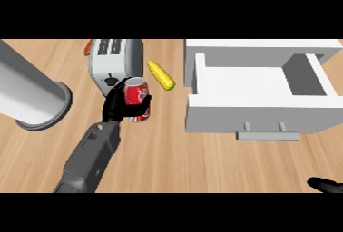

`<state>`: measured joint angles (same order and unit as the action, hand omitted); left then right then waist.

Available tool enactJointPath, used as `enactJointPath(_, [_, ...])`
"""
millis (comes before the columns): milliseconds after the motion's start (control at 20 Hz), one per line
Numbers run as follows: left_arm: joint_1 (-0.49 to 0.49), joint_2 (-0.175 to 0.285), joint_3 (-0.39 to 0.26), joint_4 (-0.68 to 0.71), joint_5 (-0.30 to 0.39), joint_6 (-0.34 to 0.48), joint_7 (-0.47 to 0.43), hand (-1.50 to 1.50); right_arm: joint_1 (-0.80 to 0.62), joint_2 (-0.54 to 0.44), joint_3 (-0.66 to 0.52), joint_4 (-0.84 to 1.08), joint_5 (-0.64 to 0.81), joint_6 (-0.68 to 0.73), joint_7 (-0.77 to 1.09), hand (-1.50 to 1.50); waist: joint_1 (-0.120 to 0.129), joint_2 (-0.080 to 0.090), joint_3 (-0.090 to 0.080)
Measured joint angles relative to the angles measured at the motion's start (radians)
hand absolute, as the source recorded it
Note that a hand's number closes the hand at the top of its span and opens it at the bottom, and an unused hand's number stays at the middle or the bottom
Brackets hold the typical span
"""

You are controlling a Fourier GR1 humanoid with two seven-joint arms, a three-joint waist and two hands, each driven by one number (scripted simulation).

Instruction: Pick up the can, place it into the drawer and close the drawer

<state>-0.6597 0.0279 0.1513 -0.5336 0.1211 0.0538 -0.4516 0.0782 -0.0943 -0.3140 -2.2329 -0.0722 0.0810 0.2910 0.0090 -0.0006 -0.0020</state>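
Looks steeply down on a wooden bench [174, 158]. Shows, left of centre, the black left hand [119, 108] on a grey forearm, curled round an upright red can [138, 95]. Places a silver toaster [114, 61] just behind the can, a yellow corn cob [161, 75] just right of the toaster. Finds a large grey cylinder [30, 93] standing at far left. Fills the right side with an open white drawer [254, 118], handle [268, 135] facing the viewer. Catches only a tip of the right hand [325, 185] at the lower right edge.
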Motion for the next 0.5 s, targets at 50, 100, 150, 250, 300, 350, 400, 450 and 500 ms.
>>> enactJointPath(50, [0.0, 0.001, -0.005, -0.011, 0.0, 0.005, 0.03, 1.5, 0.002, 0.0, -0.001, 0.001, 0.002, -0.001, 0.001, -1.5, 0.003, 0.0, 0.0])
enactJointPath(100, [0.002, 0.002, -0.008, -0.022, 0.001, 0.007, 0.053, 1.5, 0.009, 0.0, -0.003, 0.001, 0.0, 0.003, -0.003, -1.5, 0.004, -0.001, 0.0])
enactJointPath(150, [0.005, 0.002, -0.017, -0.032, 0.01, 0.012, 0.071, 1.5, 0.002, -0.001, 0.001, 0.004, 0.004, 0.002, 0.0, -1.5, 0.005, -0.001, 0.0])
enactJointPath(250, [0.013, 0.001, -0.028, -0.055, 0.019, 0.02, 0.109, 1.5, 0.004, -0.008, -0.009, 0.01, -0.007, 0.009, -0.002, -1.5, 0.006, -0.003, -0.001])
enactJointPath(300, [0.013, 0.001, -0.028, -0.063, 0.021, 0.028, 0.131, 1.5, 0.002, -0.009, -0.007, 0.008, -0.007, 0.008, 0.001, -1.5, 0.006, -0.003, -0.001])
enactJointPath(350, [0.018, 0.002, -0.029, -0.073, 0.025, 0.034, 0.145, 1.5, 0.008, -0.009, -0.008, 0.003, -0.013, 0.013, 0.003, -1.5, 0.003, -0.004, -0.001])
enactJointPath(400, [0.023, 0.003, -0.035, -0.082, 0.031, 0.044, 0.157, 1.5, 0.004, -0.01, -0.009, 0.004, -0.016, 0.012, 0.004, -1.5, 0.001, -0.005, 0.0])
enactJointPath(450, [0.026, 0.003, -0.039, -0.092, 0.033, 0.05, 0.171, 1.5, -0.002, -0.012, -0.009, 0.006, -0.016, 0.011, 0.007, -1.5, 0.001, -0.005, -0.001])
enactJointPath(500, [0.029, 0.004, -0.041, -0.101, 0.037, 0.059, 0.186, 1.5, -0.006, -0.012, -0.008, 0.005, -0.016, 0.009, 0.011, -1.5, 0.0, -0.005, -0.001])
